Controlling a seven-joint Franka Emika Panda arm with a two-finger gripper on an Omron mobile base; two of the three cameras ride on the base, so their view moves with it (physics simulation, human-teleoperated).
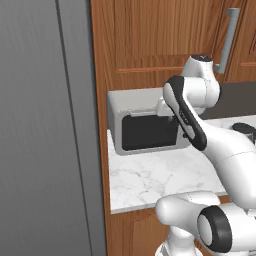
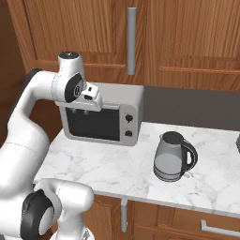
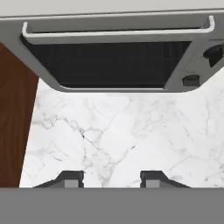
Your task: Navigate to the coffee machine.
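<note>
The coffee machine is out of view. My gripper (image 3: pixel 111 179) hangs above the marble counter (image 3: pixel 118 131) in front of the wide silver toaster oven (image 3: pixel 113 57), its two fingertips (image 3: pixel 72 178) spread apart with nothing between them. In the right base view the gripper (image 2: pixel 82 112) sits in front of the oven's dark window (image 2: pixel 93 123).
The toaster oven (image 1: pixel 145 125) stands at the counter's left end against wooden wall cabinets (image 1: pixel 150 40). A glass kettle with a black lid (image 2: pixel 172 157) stands to its right. A tall grey panel (image 1: pixel 45 130) rises left of the counter. A dark sliver (image 2: pixel 238 140) shows at the right edge.
</note>
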